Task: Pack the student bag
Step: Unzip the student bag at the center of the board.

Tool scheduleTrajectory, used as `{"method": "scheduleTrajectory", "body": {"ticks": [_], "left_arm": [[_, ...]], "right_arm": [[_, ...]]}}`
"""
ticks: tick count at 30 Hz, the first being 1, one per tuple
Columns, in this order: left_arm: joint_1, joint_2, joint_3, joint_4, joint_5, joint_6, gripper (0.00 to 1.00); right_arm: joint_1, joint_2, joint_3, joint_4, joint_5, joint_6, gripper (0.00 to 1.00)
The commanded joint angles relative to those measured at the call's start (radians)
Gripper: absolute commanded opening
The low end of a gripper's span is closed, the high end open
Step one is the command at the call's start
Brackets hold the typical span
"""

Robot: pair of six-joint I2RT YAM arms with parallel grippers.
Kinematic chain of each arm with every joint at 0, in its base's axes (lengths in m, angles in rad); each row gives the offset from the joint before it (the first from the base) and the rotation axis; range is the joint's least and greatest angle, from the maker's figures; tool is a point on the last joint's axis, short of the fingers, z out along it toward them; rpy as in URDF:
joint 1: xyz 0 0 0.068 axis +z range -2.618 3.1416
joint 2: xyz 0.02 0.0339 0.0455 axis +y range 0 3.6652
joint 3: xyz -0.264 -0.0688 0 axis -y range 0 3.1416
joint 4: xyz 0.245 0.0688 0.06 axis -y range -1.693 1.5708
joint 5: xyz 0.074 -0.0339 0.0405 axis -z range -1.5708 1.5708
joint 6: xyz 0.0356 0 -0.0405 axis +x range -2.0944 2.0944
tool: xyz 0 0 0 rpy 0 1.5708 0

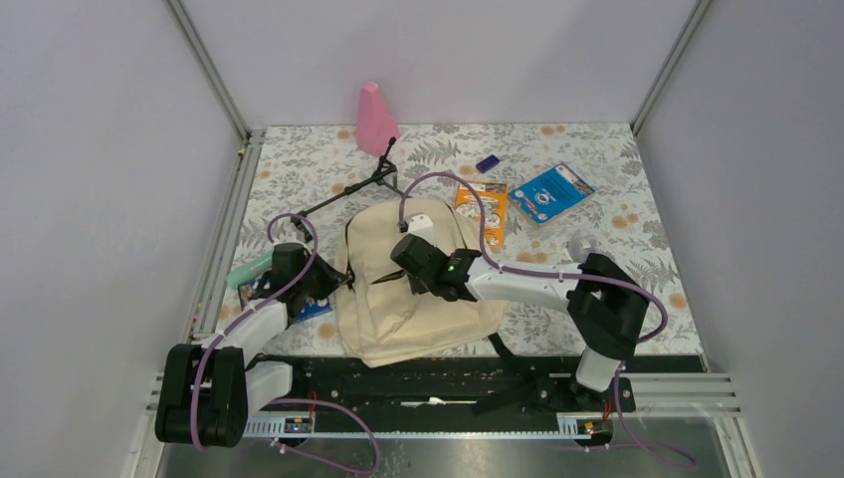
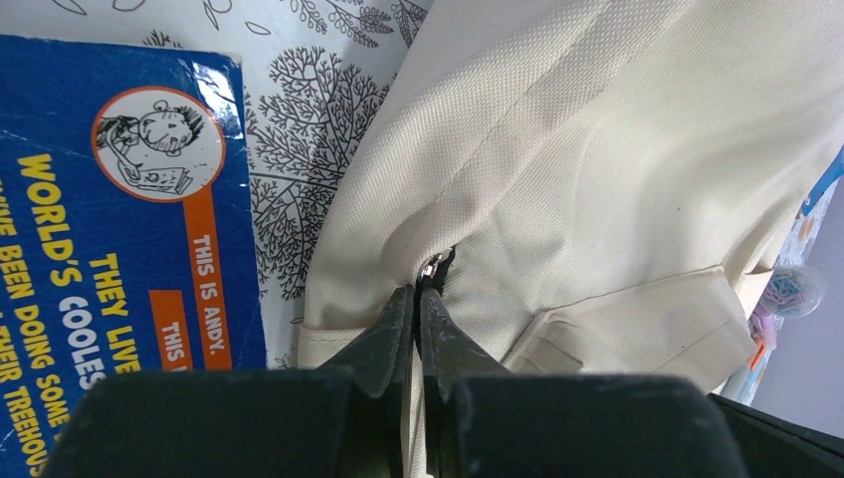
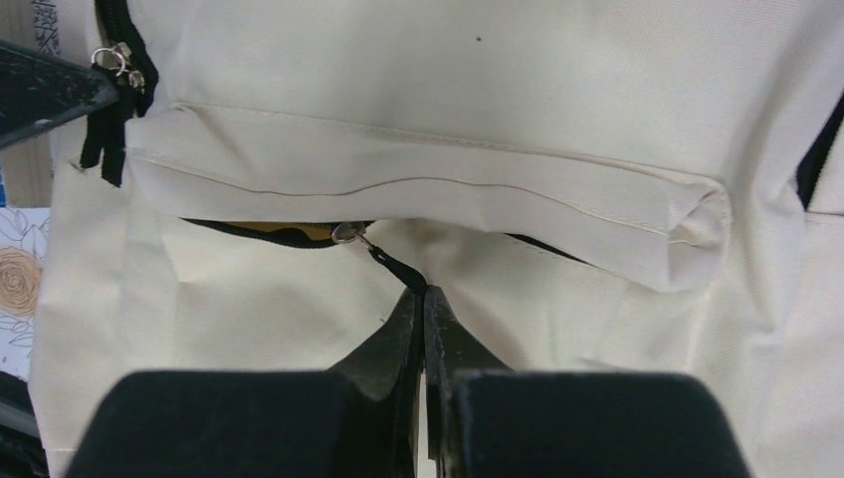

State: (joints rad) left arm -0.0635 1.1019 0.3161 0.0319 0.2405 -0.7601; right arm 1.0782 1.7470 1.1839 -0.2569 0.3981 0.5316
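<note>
The front pocket (image 3: 249, 299) of the large cream-beige soft fabric student bag (image 1: 398, 319) is partly unzipped, and a sliver of something yellow (image 3: 294, 231) shows inside. Trimmed with black zippers and straps, the bag lies flat on the floral-patterned table (image 1: 617, 229) between the arms. The right pincer (image 3: 423, 299) is clamped on the pocket's black zipper pull (image 3: 396, 267). The left pincer (image 2: 418, 294) is pinched together on the bag's left edge.
</note>
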Motion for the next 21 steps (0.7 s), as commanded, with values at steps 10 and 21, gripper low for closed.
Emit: {"method": "scheduleTrajectory", "body": {"ticks": [10, 21], "left_arm": [[0.022, 0.011, 0.014, 0.015, -0.045, 0.021, 0.0], [0.024, 0.014, 0.014, 0.016, -0.045, 0.021, 0.0]], "right_arm": [[-0.064, -0.117, -0.077, -0.041, 0.059, -0.026, 0.0], [-0.109, -0.177, -0.124, -0.059, 0.082, -0.04, 0.0]]}}
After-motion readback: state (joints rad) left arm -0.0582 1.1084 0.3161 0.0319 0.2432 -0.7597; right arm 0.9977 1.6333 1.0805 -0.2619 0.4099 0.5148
